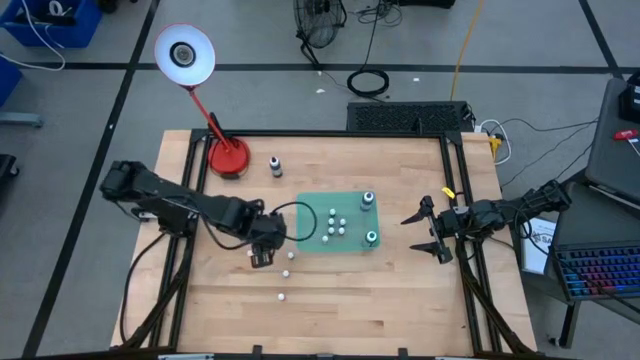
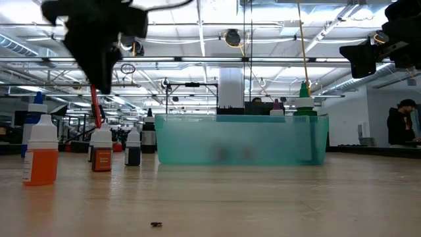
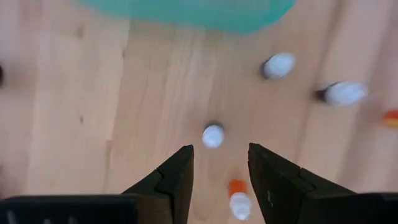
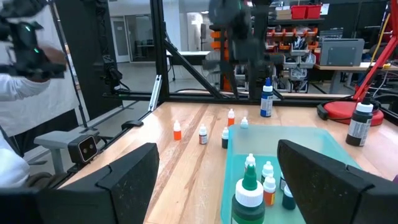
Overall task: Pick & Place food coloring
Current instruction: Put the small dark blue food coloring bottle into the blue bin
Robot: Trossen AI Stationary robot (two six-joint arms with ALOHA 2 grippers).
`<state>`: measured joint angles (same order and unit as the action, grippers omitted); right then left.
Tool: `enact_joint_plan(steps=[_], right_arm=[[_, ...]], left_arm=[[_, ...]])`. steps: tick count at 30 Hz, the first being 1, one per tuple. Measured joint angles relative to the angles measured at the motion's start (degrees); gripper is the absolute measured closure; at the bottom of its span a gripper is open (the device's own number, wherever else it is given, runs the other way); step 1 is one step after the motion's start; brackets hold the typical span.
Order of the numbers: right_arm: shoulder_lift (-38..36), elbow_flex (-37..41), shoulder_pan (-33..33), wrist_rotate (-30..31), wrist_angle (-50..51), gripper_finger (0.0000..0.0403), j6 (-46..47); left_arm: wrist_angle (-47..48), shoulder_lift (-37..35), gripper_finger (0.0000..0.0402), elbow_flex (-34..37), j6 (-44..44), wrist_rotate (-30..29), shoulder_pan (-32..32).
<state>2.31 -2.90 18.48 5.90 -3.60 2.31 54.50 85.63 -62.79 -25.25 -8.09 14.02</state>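
While the left gripper hovers, jaws spread, above a small, light, tippy bottle, grasp its body below the cap.

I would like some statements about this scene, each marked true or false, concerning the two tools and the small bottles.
1. The left tool hangs open above loose bottles on the bare wood. True.
2. The right tool holds a bottle. False: it is open and empty, beside the green tray's right edge.
3. Several bottles stand inside the green tray. True.
4. The red lamp base stands inside the tray. False: it stands on the wood near the table's back left corner.
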Motion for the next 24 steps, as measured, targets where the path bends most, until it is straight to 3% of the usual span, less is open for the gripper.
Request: enact_joint_plan(steps=[8,16,24], right_arm=[[0.02,0.00,-0.02,-0.01,0.02,0.0089,0.00],[0.02,0.00,-0.02,0.01,-0.03,0.0089,0.00],[0.02,-0.01,-0.01,0.01,0.00,0.0089,0.00]], left_arm=[[-9.56,1.57,0.0236,11.14,0.82,-0.61,-0.46],[-14.11,1.31,0.0223,12.07,0.97,-1.03,-0.50],[-15.25,1.35,0.0239,12.07,-0.43,-1.40,-0.50]])
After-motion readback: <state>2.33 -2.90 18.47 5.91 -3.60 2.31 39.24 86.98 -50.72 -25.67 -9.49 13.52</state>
